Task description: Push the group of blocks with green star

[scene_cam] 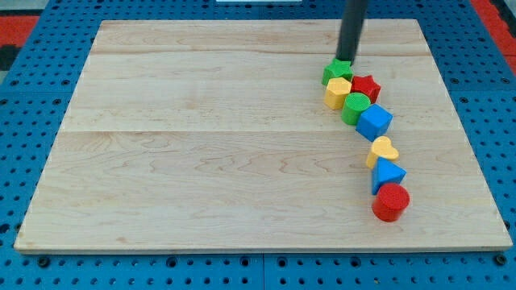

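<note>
Rod: the dark rod (352, 28) is coming down from the view's top edge, where its upper part is being cut off by the frame.
My tip: my tip (347, 60) is sitting right at the top edge of the green star; whether it is actually touching the block is hard to tell from here.
Fingers: the arm is carrying no fingers at all, only the bare rod, so nothing is being pinched or spread.
Green star: the green star (337, 71) is lying at the top of a curving chain of blocks on the right part of the tabletop (201, 137); its lower side is being hidden by its neighbours.
Upper cluster: a yellow block (337, 92), its shape unclear, a red star (367, 86), a green cylinder (355, 107) and a blue cube (374, 122) are crowding together just below the green star.
Lower run: a yellow heart (384, 150), a blue block (389, 174) looking roughly triangular, and a red cylinder (391, 202) are trailing towards the view's bottom.
Surroundings: a blue perforated board (242, 274) is showing around the tabletop, cut off at every edge.
</note>
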You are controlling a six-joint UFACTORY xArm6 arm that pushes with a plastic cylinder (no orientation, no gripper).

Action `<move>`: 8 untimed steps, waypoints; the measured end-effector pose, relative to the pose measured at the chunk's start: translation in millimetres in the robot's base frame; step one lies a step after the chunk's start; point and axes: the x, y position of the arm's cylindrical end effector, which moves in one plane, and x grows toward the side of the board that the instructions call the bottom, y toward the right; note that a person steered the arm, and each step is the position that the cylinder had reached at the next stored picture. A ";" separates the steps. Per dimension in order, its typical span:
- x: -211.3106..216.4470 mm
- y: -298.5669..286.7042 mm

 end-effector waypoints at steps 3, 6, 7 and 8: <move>1.9 43.5; 7.0 -83.4; 16.4 -84.7; 39.0 -60.0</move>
